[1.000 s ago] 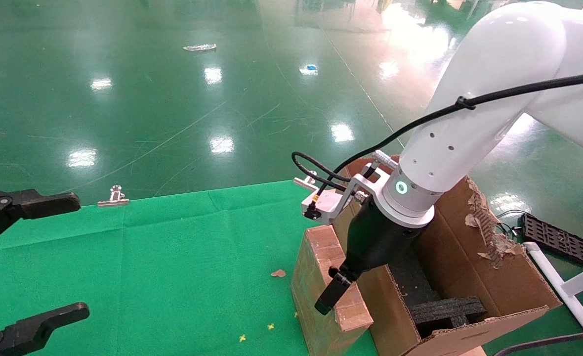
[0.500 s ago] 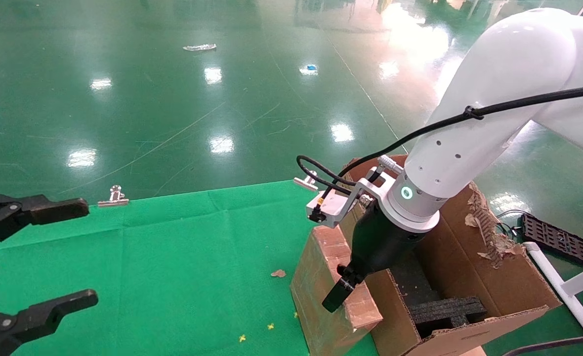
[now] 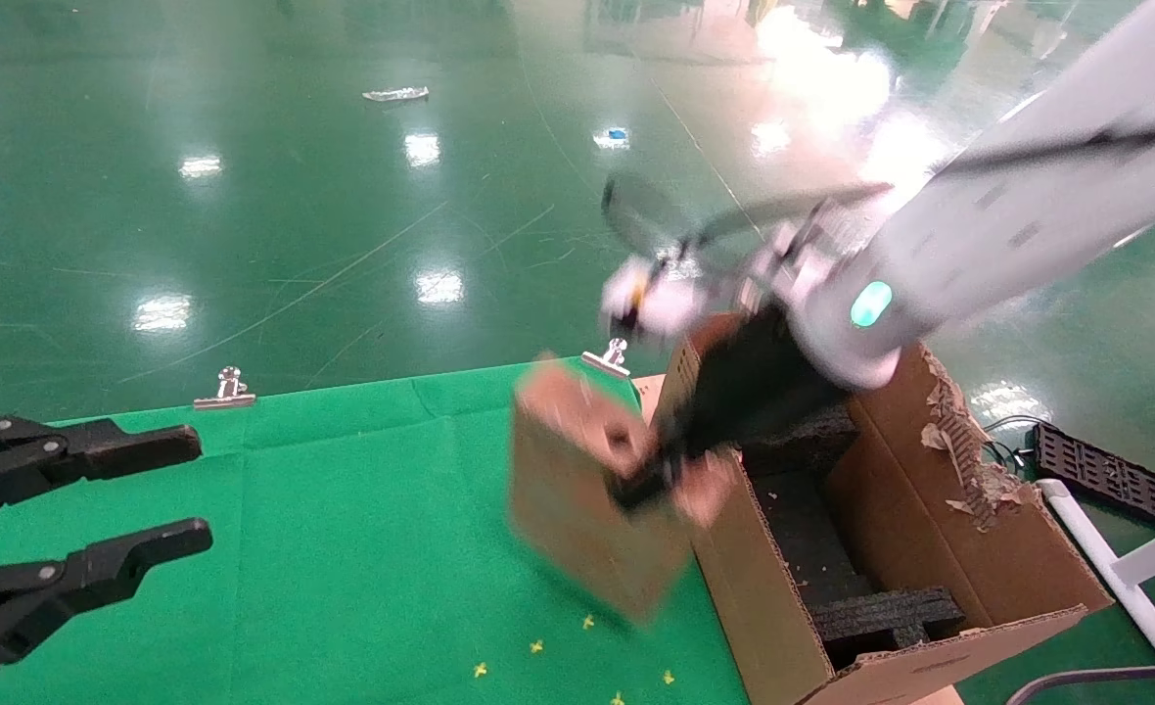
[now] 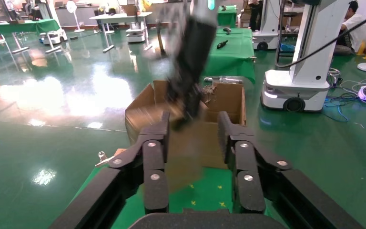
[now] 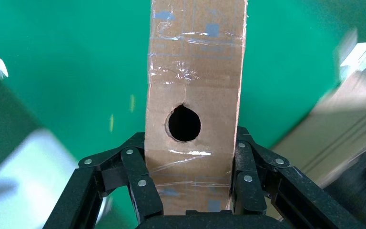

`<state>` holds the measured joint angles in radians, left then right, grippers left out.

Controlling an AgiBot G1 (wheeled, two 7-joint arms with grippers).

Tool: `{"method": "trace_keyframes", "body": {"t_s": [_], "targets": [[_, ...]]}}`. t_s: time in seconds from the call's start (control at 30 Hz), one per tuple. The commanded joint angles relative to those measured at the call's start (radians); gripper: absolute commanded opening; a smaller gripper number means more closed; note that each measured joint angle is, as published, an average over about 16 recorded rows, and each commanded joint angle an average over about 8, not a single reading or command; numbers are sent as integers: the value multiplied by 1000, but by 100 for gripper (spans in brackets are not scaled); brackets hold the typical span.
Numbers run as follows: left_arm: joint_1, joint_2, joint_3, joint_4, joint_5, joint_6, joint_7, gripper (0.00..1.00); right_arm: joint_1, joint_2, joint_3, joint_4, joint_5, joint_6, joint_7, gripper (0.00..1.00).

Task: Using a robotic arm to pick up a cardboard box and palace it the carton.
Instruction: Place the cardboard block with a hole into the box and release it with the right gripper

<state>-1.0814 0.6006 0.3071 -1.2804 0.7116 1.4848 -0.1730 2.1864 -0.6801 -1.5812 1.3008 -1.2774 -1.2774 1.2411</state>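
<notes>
Gripping the cardboard box [image 5: 194, 109] from both sides, the right tool [image 5: 190, 191] has its black fingers [image 5: 136, 174] pressed flat against the two broad faces, right below the little round hole, so it's clamped on pretty solid. From the head camera you can see that same tool [image 3: 651, 475] holding the cardboard box [image 3: 577, 499] up off the green table [image 3: 323, 548], tilted, with its lower corner hanging over the cloth just beside the near-left wall of the carton [image 3: 940, 548]. The box isn't inside the carton; it sits next to the left flap, partly overlapping it in view. The robotic arm [image 3: 1008, 235] reaches in from the upper right, green ring glowing at the wrist, and it's blurry in that view.

Inside the carton there are black foam blocks [image 3: 886, 617] on the bottom, and the right flap has a chewed-up torn edge [image 3: 959, 441].

Over on the far left side of the table, the left tool [image 3: 137, 499] hangs above the cloth with its fingers spread apart, nothing between them. Its own camera shows the left tool [image 4: 193, 143] about half open, pointing toward the carton [image 4: 224, 102] and the lifted box.

A metal binder clip [image 3: 227, 390] sits at the table's far edge, another clip [image 3: 612, 357] near the carton, and a few tiny yellow bits [image 3: 536, 646] lie on the cloth.
</notes>
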Motion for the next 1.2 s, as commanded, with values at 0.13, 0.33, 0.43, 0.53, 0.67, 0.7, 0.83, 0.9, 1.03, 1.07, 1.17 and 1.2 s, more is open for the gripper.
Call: {"method": "trace_keyframes", "body": {"t_s": [0.13, 0.33, 0.43, 0.53, 0.67, 0.7, 0.83, 0.9, 1.03, 1.07, 1.17, 1.2], "targets": [[0, 0, 0, 0, 0, 0, 0, 0, 52, 121, 91, -34, 52, 86, -163, 0], [0, 0, 0, 0, 0, 0, 0, 0, 112, 201, 118, -156, -3, 95, -232, 0], [0, 0, 1, 0, 0, 0, 0, 0, 143, 230, 111, -214, -53, 66, -232, 0], [0, 0, 1, 0, -1, 0, 0, 0, 165, 251, 98, -266, -99, 27, -222, 0], [0, 0, 1, 0, -1, 0, 0, 43, 169, 261, 72, -345, -146, -26, -202, 0], [0, 0, 1, 0, -1, 0, 0, 55, 165, 259, 65, -367, -154, -38, -197, 0], [0, 0, 1, 0, -1, 0, 1, 100, 139, 242, 37, -466, -174, -76, -177, 0], [0, 0, 1, 0, -1, -1, 1, 100, 120, 229, 24, -517, -178, -89, -169, 0], [0, -1, 1, 0, -1, -1, 1, 100, 79, 198, 2, -609, -182, -104, -161, 0], [0, -1, 1, 0, -1, -1, 1, 100, 68, 190, -2, -629, -183, -106, -161, 0], [0, -1, 2, 0, -1, -1, 1, 100, 37, 168, -14, -683, -184, -103, -167, 0], [0, -1, 2, 0, -1, -1, 1, 100, 28, 161, -16, -698, -185, -99, -170, 0]]}}
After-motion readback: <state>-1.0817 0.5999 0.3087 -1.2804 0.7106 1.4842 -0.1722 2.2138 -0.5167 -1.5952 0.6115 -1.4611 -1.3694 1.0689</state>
